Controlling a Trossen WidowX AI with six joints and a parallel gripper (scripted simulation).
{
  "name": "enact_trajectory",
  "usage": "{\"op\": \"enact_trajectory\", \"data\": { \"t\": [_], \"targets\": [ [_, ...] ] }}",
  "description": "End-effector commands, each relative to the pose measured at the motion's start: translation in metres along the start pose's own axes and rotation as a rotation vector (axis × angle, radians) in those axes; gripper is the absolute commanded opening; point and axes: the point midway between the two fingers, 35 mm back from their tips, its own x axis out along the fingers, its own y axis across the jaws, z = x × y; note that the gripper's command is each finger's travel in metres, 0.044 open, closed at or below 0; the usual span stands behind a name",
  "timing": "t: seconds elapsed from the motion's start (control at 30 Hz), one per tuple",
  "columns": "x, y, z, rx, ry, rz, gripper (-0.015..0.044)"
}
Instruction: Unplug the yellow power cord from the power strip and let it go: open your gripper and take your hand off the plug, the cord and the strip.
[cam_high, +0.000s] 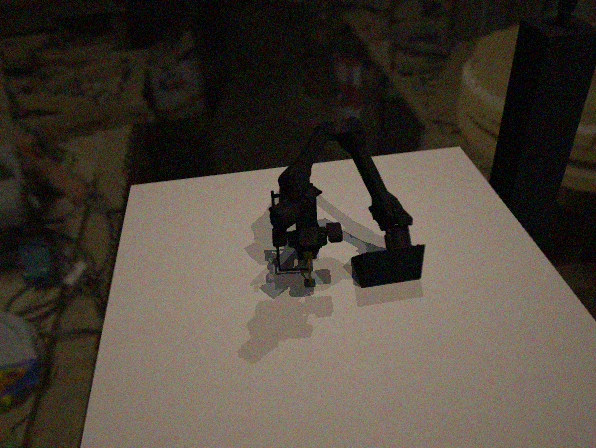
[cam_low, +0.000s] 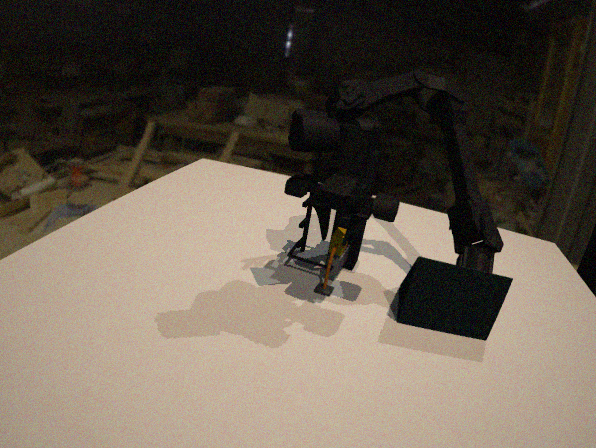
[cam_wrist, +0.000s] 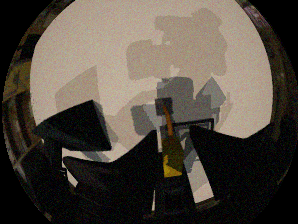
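Observation:
The dark power strip (cam_low: 354, 250) stands tilted on the white table. The yellow plug (cam_low: 340, 241) (cam_wrist: 172, 162) sits at its lower end, looking seated in the strip, though the contact is hidden. Its orange-yellow cord (cam_high: 309, 269) (cam_low: 329, 270) (cam_wrist: 168, 121) runs down to a small dark square block (cam_high: 309, 283) (cam_low: 324, 289) (cam_wrist: 163, 106) on the table. My gripper (cam_low: 341, 237) (cam_wrist: 173, 132) points down over the plug, partly open. In the wrist view one finger is on each side of the plug, with light gaps between them; it is not clamped.
A thin dark wire frame (cam_high: 278, 257) (cam_low: 311, 262) (cam_wrist: 192, 122) stands close beside the strip. A large dark box (cam_high: 387, 268) (cam_low: 452, 300) (cam_wrist: 80, 125) is at the arm's base, to the right in the top and exterior views. Arm shadows fall over the table (cam_high: 200, 390) (cam_low: 225, 400) around the plug.

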Motion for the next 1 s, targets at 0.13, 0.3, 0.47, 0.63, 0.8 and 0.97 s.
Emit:
{"op": "enact_trajectory", "data": {
  "t": [0.13,0.3,0.47,0.63,0.8,0.97],
  "targets": [
    [0.0,0.0,-0.014,-0.003,0.005,-0.001,0.016],
    [0.0,0.0,-0.022,-0.003,0.005,-0.001,0.016],
    [0.0,0.0,-0.03,-0.003,0.006,-0.001,0.016],
    [0.0,0.001,-0.038,-0.003,0.007,-0.001,0.016],
    [0.0,0.001,-0.039,-0.003,0.007,-0.001,0.016],
    [0.005,0.001,-0.039,-0.003,0.007,-0.001,0.016]
  ]
}}
